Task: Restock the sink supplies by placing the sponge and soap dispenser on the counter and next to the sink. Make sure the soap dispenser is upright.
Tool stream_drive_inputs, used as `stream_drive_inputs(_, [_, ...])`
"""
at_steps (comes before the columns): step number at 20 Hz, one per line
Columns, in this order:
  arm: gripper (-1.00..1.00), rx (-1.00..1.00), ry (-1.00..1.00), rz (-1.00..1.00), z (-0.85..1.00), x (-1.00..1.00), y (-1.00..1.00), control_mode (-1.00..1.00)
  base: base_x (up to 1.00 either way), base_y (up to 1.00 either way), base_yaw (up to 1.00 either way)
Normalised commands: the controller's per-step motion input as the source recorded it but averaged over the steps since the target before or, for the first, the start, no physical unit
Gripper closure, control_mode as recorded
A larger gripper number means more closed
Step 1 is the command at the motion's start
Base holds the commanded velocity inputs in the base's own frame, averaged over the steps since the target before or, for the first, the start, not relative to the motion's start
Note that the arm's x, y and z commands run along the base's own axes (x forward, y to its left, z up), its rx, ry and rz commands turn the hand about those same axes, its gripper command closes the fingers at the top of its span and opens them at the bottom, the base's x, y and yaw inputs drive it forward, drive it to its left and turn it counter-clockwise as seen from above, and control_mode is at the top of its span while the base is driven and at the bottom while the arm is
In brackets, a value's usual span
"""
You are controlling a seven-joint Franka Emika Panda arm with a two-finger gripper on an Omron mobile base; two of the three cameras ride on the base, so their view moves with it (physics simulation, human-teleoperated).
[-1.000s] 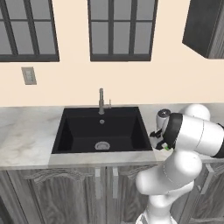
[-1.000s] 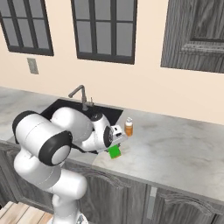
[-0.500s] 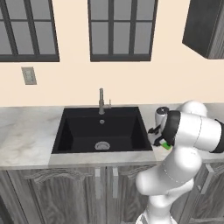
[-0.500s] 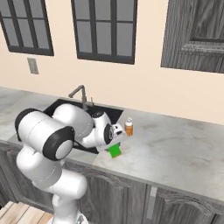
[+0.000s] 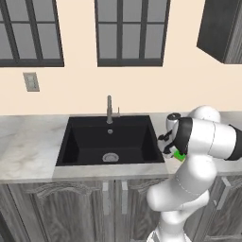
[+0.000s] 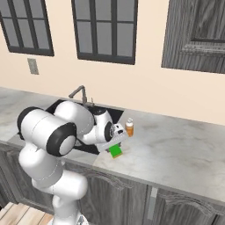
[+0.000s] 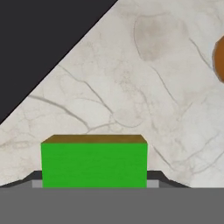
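Note:
My gripper (image 6: 115,145) is shut on the bright green sponge (image 6: 116,151), low over the marbled counter (image 6: 176,149) just right of the black sink (image 5: 111,142). Whether the sponge touches the stone I cannot tell. In the hand view the sponge (image 7: 94,162) sits between my gripper's (image 7: 94,181) dark fingertips (image 7: 157,177), with the sink (image 7: 35,43) as a black corner at upper left. The orange soap dispenser (image 6: 129,127) stands upright on the counter just behind the sponge; its edge (image 7: 220,59) shows in the hand view. A bit of the sponge (image 5: 179,155) shows under my arm in the left base view.
The grey faucet (image 5: 109,109) rises behind the sink. The counter's front edge (image 6: 132,178) runs close below the sponge. A dark wall cabinet (image 6: 195,35) hangs at upper right. Bare stone stretches right of the dispenser.
The arm's upper links have shifted slightly. The gripper and the sponge stay at about the same spot beside the sink.

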Motion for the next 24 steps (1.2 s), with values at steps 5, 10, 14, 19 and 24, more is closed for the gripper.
stream_drive_inputs(5, [-1.0,0.0,0.0,0.0,-0.15,-0.22,0.17,-1.0,0.0,0.0,0.0])
stream_drive_inputs(10, [-1.0,0.0,-0.04,0.0,0.0,-0.24,0.05,-1.0,0.0,0.0,0.0])
stream_drive_inputs(14, [-1.0,0.0,-0.06,0.0,0.15,-0.3,0.0,-1.0,0.0,0.0,0.0])
stream_drive_inputs(19, [-1.0,0.0,-0.09,0.0,0.33,-0.21,0.0,-1.0,0.0,0.0,0.0])
stream_drive_inputs(24, [-1.0,0.0,-0.12,0.0,0.55,-0.38,0.0,-1.0,0.0,0.0,0.0])
